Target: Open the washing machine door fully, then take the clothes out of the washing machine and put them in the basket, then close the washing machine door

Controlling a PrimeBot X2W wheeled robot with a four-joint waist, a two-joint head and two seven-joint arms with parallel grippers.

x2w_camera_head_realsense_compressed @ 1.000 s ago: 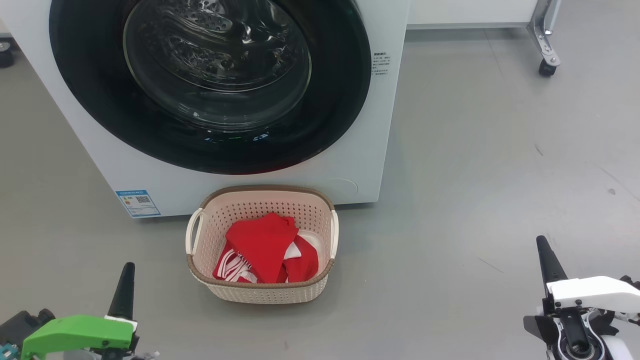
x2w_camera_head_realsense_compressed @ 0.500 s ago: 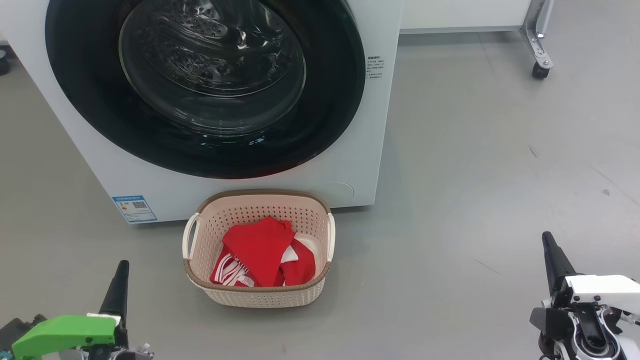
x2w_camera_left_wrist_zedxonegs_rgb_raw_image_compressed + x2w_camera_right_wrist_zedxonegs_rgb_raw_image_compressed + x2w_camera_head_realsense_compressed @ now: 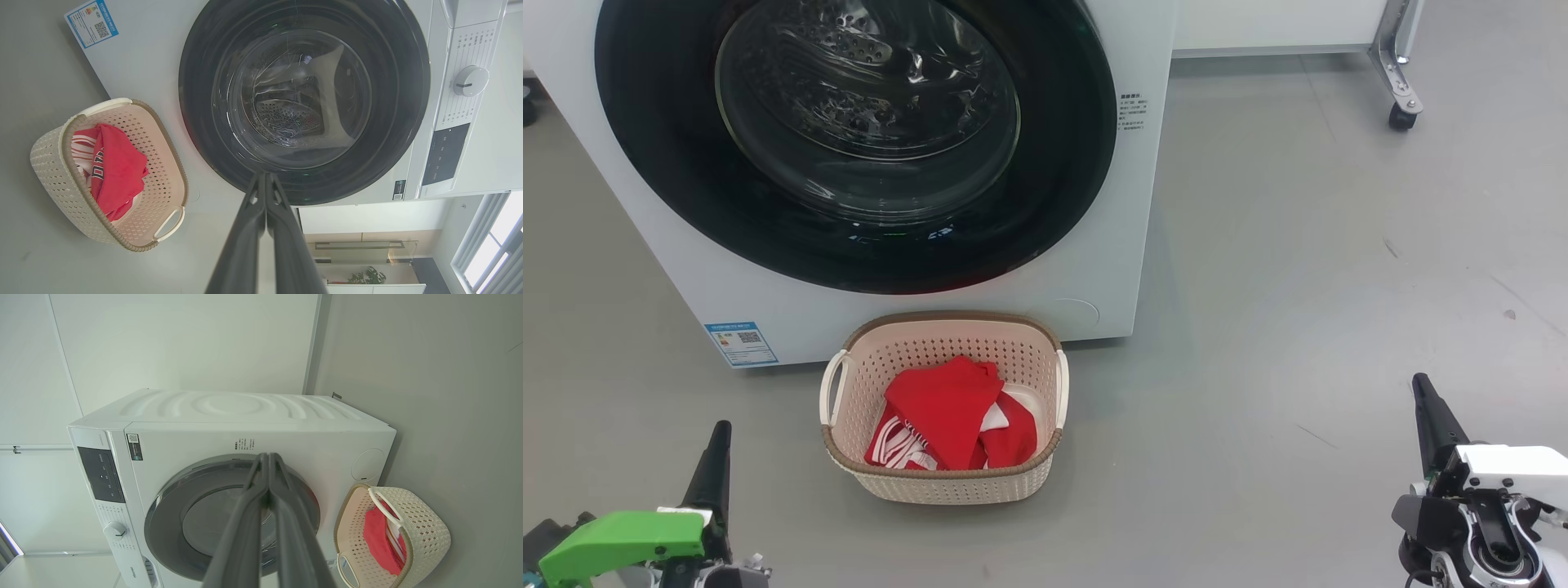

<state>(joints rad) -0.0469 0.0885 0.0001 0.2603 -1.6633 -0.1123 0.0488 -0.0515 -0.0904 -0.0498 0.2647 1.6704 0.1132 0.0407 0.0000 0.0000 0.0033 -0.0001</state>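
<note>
Down at the lower left, the left gripper (image 3: 719, 437) points up over the floor (image 3: 1298, 286), its two dark fingers pressed together on nothing, well apart from everything. Moving across, there is the small blue label (image 3: 739, 343) on the washing machine (image 3: 1111, 269). Then comes the washing machine door (image 3: 654, 188), its glossy black rim lying flush against the white front. Its glass bowl (image 3: 866, 163) shows bare perforated drum (image 3: 858, 41) behind it, and no red that I can see. Just below, the basket (image 3: 947, 317) stands upright on the floor right in front of the machine's base. The clothes (image 3: 943, 408) are in it, red with white stripes, heaped across its middle and front, below the rim. At the lower right is the right gripper (image 3: 1427, 400), fingers likewise pressed together and empty, well clear of the basket. By my reading all three steps look done. So what could spoil it? The door looks shut, but whether its latch has caught can't be told from here, and a door only pushed to could drift open. The basket also sits between the two arms. A forward roll of the robot or an inward sweep of either arm could tip it, light as it looks, and spill the clothes onto the floor. Far right, a castered frame leg (image 3: 1401, 98) stands well out of the way.
</note>
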